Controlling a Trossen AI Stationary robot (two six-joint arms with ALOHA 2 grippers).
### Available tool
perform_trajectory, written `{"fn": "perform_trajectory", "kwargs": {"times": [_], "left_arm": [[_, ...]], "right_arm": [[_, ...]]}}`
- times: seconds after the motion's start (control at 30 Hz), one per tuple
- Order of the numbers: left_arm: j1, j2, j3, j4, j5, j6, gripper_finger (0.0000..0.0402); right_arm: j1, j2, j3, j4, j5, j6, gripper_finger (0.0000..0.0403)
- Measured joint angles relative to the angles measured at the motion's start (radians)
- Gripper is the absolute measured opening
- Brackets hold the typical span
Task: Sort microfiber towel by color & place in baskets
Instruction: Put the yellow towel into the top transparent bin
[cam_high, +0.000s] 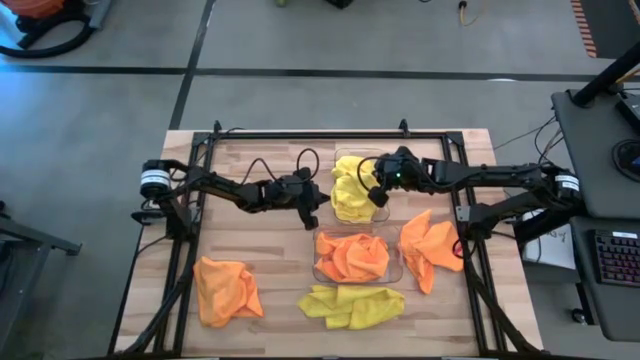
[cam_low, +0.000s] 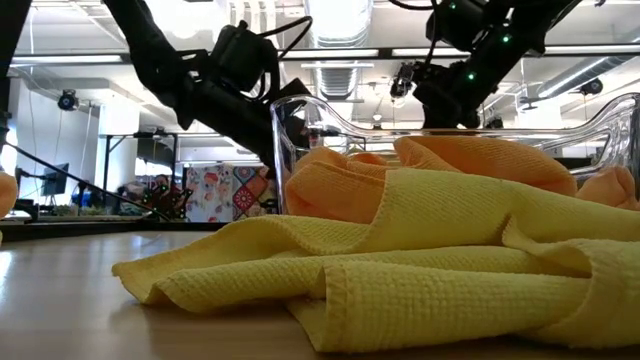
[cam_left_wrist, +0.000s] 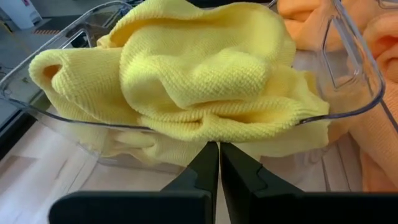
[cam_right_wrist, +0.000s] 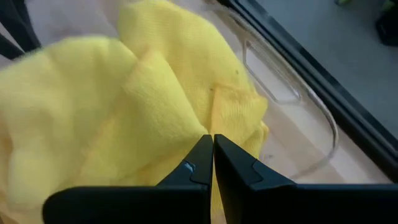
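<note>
Clearance matters here: with the left gripper pressed together empty beside the yellow-towel basket and the right gripper likewise closed above its yellow towels, lift straight, then approach the loose yellow towel near the orange-towel basket.

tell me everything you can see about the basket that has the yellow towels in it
The basket with the yellow towels is a clear plastic bin with rounded corners, low walls and a moulded handle recess at one end. It sits upright on the wooden table, toward its far edge, beyond the orange-filled basket. Crumpled yellow towels fill it and spill over the rim. The left end effector, shut, sits just outside one wall; the right end effector, shut, hangs over the pile.
</note>
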Motion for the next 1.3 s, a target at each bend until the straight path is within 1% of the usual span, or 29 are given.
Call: {"fn": "perform_trajectory", "kwargs": {"times": [0.13,0.3,0.4,0.5,0.67,0.8,0.93,1.07,1.23,1.3], "left_arm": [[0.0,0.0,0.0,0.007,0.004,0.0,0.0],[0.0,0.0,0.002,0.013,0.005,0.0,0.0],[0.0,-0.001,0.013,0.013,0.016,0.0,0.0],[0.0,-0.001,0.028,0.012,0.057,0.0,0.0],[0.0,-0.002,0.037,0.011,0.059,0.003,0.0],[0.0,-0.002,0.037,0.012,0.059,0.004,0.0],[0.0,-0.002,0.051,0.016,0.063,0.004,0.0],[0.0,0.0,0.068,0.015,0.087,0.005,0.0],[0.001,0.0,0.074,0.007,0.088,0.012,0.0],[0.001,0.001,0.074,0.006,0.088,0.012,0.0]], "right_arm": [[0.0,-0.011,0.0,-0.041,0.006,0.016,0.0009],[0.0,-0.06,0.0,-0.075,0.007,0.058,0.0009],[0.0,-0.103,0.0,-0.122,0.006,0.113,0.0009],[0.0,-0.137,0.0,-0.209,0.002,0.195,0.0009],[0.0,-0.135,-0.012,-0.331,-0.015,0.298,0.0009],[0.0,-0.11,-0.05,-0.313,-0.022,0.321,0.0009],[0.0,-0.101,-0.101,-0.217,-0.022,0.317,0.0009],[0.0,-0.105,-0.137,-0.11,-0.022,0.311,0.0009],[0.0,-0.103,-0.164,-0.06,-0.022,0.314,0.0009],[0.0,-0.103,-0.175,-0.055,-0.004,0.331,0.0009]]}}
